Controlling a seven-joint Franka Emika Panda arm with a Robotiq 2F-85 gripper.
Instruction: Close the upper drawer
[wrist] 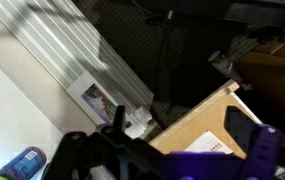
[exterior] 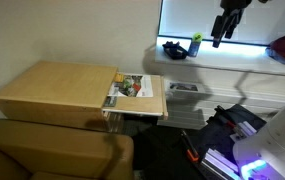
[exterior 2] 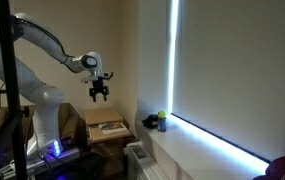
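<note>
Exterior view, target: upper drawer [exterior: 154,90] stands pulled out of the cabinet [exterior: 52,88], with clutter showing inside.
Exterior view, arm: gripper [exterior 2: 100,91] hangs high above the cabinet, well apart from it.
Wrist view, jaws: fingers [wrist: 252,140] are spread wide and hold nothing.
Risk: coming down onto the rim or the clutter instead of the front would probably skew or jam the drawer.

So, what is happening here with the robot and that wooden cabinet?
The robot's gripper hangs in the air, open and empty, high above the wooden cabinet. The upper drawer stands pulled out, and colourful things show inside it. Nothing touches the drawer, so closing it has not yet begun.
</note>
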